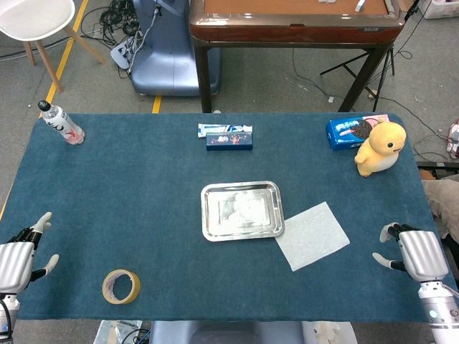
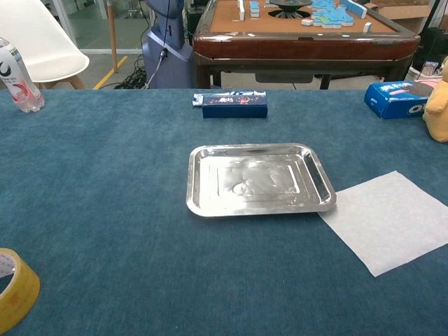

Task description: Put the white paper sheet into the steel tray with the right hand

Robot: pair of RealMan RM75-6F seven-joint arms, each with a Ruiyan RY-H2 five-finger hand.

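The white paper sheet [image 1: 312,235] [image 2: 389,220] lies flat on the blue table, its corner touching the right edge of the steel tray [image 1: 208,229] [image 2: 194,192]. The tray sits mid-table with nothing in it. My right hand [image 1: 414,254] hovers near the table's right front corner, well to the right of the sheet, fingers apart and holding nothing. At the left front corner my left hand [image 1: 20,256] is open too. Neither hand shows in the chest view.
A tape roll [image 1: 120,287] [image 2: 10,290] lies at the front left. At the back are a water bottle [image 1: 62,122] [image 2: 17,66], a blue box [image 1: 229,136] [image 2: 232,103], a cookie pack [image 1: 351,131] [image 2: 394,98] and a yellow plush duck [image 1: 381,147].
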